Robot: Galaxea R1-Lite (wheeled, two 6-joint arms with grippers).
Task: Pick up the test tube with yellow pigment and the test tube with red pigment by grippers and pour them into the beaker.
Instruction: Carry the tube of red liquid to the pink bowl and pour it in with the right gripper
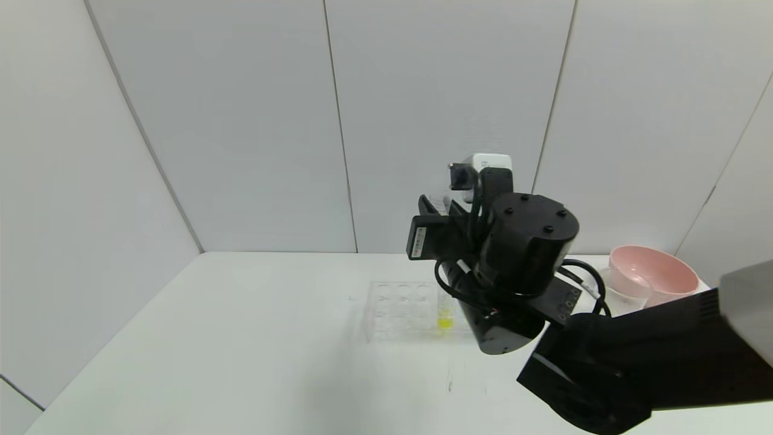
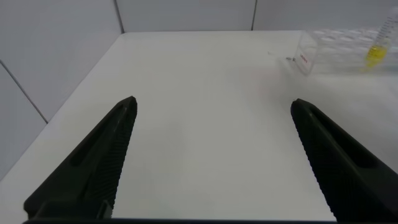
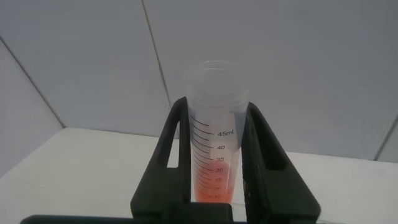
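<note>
My right gripper [image 3: 217, 104] is shut on the test tube with red pigment [image 3: 214, 180], a clear graduated tube held upright with red-orange liquid at its bottom. In the head view this gripper [image 1: 435, 223] is raised above the clear tube rack [image 1: 398, 308], and its wrist hides the tube. The test tube with yellow pigment [image 1: 445, 320] stands in the rack and also shows in the left wrist view [image 2: 375, 53]. The beaker [image 1: 628, 296] stands at the right, in front of the pink bowl. My left gripper [image 2: 214, 101] is open and empty over bare table, left of the rack [image 2: 336, 50].
A pink bowl [image 1: 655, 275] sits at the table's far right, touching or just behind the beaker. The white table [image 1: 241, 338] is walled by grey panels at the back and left. My right arm's black sleeve [image 1: 634, 362] crosses the lower right.
</note>
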